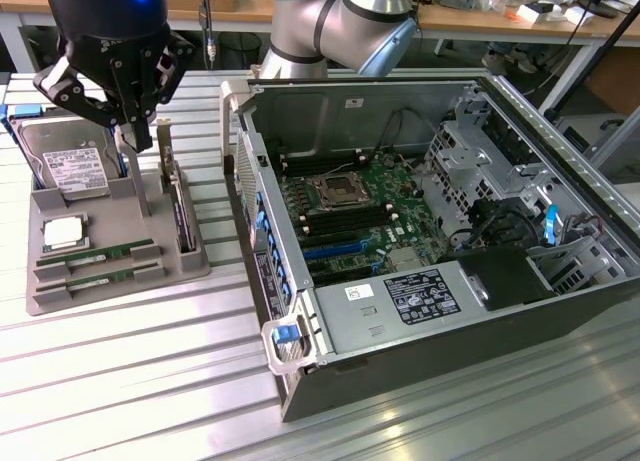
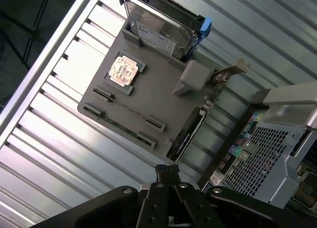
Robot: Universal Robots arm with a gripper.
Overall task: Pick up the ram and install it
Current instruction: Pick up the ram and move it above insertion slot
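The ram (image 1: pixel 97 251), two thin green sticks with dark chips, stands on edge in the gray tray (image 1: pixel 112 219) on the table (image 1: pixel 150 381), at 7 o'clock from the clenched, empty tool (image 1: pixel 137 139).

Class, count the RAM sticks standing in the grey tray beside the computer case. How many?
2. Both stand on edge, side by side, along the grey tray's front: the rear ram stick and the front ram stick. Any inside the case may be hidden.
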